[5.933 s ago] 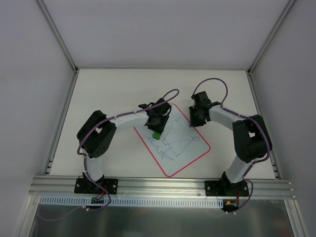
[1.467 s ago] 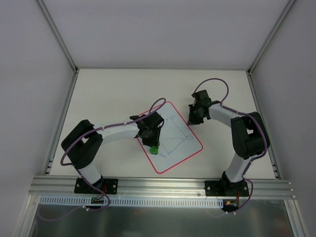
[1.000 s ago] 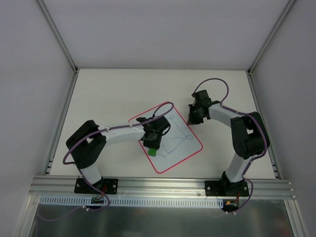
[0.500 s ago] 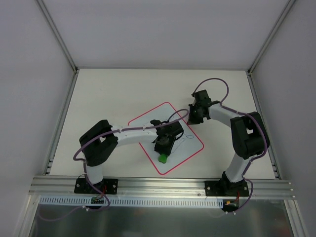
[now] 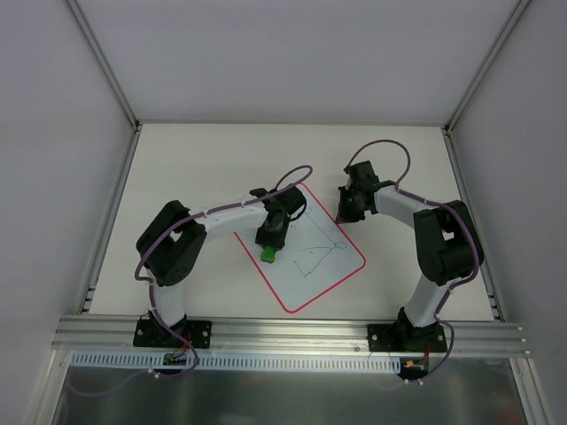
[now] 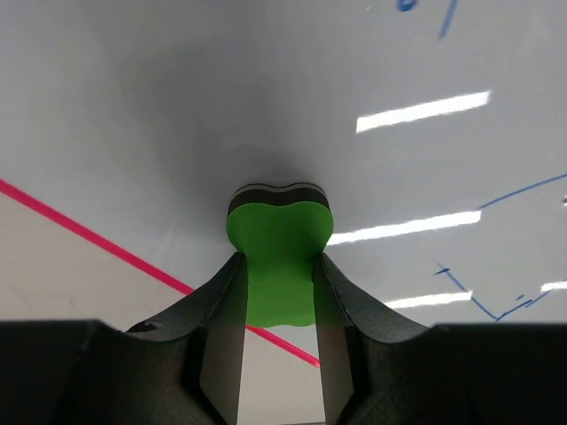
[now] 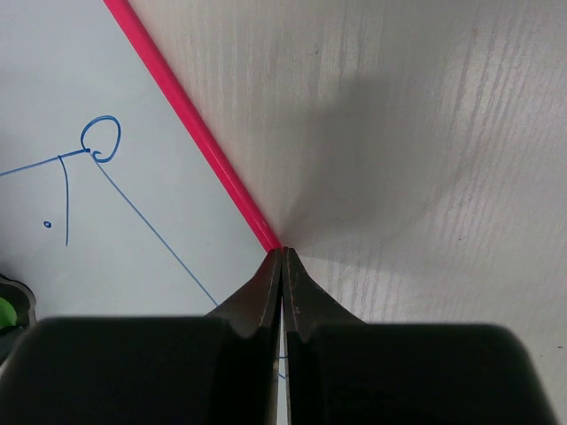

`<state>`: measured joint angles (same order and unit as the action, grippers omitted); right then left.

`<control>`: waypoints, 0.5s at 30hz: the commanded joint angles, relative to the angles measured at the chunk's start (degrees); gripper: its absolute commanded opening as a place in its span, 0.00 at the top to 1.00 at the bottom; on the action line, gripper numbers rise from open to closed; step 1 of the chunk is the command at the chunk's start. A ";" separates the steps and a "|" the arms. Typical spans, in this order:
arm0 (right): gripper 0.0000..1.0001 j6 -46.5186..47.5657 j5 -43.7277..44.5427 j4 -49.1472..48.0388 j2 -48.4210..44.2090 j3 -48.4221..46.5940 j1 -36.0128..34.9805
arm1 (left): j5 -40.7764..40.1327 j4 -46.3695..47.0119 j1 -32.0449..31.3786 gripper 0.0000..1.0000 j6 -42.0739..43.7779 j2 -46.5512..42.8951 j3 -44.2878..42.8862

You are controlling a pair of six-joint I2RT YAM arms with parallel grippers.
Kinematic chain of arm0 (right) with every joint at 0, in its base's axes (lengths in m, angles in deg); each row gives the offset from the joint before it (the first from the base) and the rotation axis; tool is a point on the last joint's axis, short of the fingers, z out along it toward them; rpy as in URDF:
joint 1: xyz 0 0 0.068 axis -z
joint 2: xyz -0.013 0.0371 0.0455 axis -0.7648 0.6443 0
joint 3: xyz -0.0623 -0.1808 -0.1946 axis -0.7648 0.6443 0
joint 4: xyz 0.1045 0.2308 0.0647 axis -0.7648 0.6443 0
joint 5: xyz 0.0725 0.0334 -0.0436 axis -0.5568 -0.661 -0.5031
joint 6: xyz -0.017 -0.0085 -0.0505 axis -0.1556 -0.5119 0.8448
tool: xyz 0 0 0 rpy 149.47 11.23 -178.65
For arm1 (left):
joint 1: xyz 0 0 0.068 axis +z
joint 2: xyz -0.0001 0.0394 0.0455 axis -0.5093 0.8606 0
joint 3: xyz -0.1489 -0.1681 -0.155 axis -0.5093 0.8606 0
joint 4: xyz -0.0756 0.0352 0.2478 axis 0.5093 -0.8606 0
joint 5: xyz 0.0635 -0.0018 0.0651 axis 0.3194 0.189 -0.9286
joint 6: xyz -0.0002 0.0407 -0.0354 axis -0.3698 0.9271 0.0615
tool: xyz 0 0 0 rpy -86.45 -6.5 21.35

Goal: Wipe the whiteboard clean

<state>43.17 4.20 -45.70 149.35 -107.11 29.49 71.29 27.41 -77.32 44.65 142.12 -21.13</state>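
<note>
Two fingers of the left gripper [image 6: 276,292] are clamped on a green eraser [image 6: 279,226], one finger on each side of its narrow waist. The eraser's dark lower layer is pressed flat against the whiteboard [image 6: 266,88]. In the left wrist view the eraser sits at centre frame, just inside the red border [image 6: 89,235], which crosses the lower left. Blue lines [image 6: 523,188] show at the right edge and upper right of that view.

Both fingers of the right gripper [image 7: 282,255] are clenched together with no gap and nothing between them. Their tips meet the red border at the centre of the right wrist view. The board occupies the left of that view and bears a small blue loop [image 7: 100,140] with lines running from it. The table [image 7: 425,133] fills the right.

In the top view the whiteboard lies flat on the table at centre frame, turned so that its corners point up, down, left and right. The left gripper stands over the board's upper left part. The right gripper stands at the board's upper right edge.
</note>
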 commanded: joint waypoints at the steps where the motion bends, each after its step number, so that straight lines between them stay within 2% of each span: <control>1: 1.00 0.49 3.57 1.32 2.02 1.40 0.10 | 0.81 -0.69 -4.18 1.00 2.22 6.49 -2.87; 10: 1.00 0.31 3.66 1.32 1.93 1.40 0.10 | 8.11 -0.61 -17.35 1.00 -0.23 9.06 -4.55; 15: 1.00 0.22 3.66 1.32 2.20 1.40 0.10 | 8.47 -0.52 -20.89 1.00 -0.15 7.92 -5.16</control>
<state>43.17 4.24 -45.70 149.35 -107.11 29.49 75.18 29.07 -96.24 45.59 147.39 -27.69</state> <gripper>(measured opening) 0.008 0.313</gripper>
